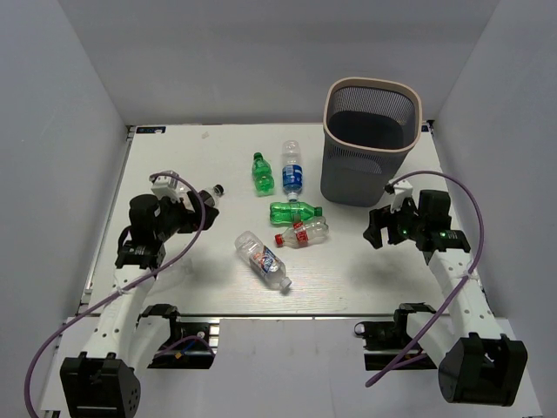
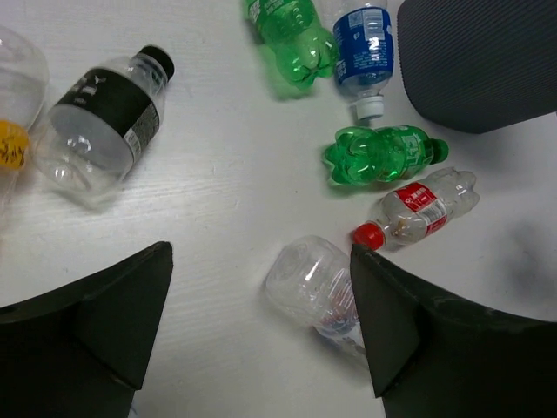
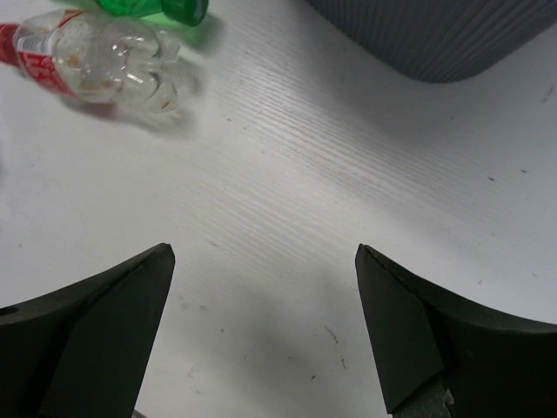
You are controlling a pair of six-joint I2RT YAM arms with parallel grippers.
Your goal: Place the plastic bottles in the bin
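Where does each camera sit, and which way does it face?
Top: fixed above and behind the arms, looking down on table, bottles and bin; both arms show.
Left wrist: on the left arm, facing down over the bottles; open left end effector at the bottom.
Right wrist: on the right arm, facing down at the table beside the bin; open right end effector shows.
Shared: both wrist views show the red-label bottle.

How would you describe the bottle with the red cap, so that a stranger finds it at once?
Start at the tall grey mesh bin at the far right of the table. The green bottle closest to its base lies crosswise; just in front of it lies the red-capped bottle. Only it is clear with a red cap and red label.
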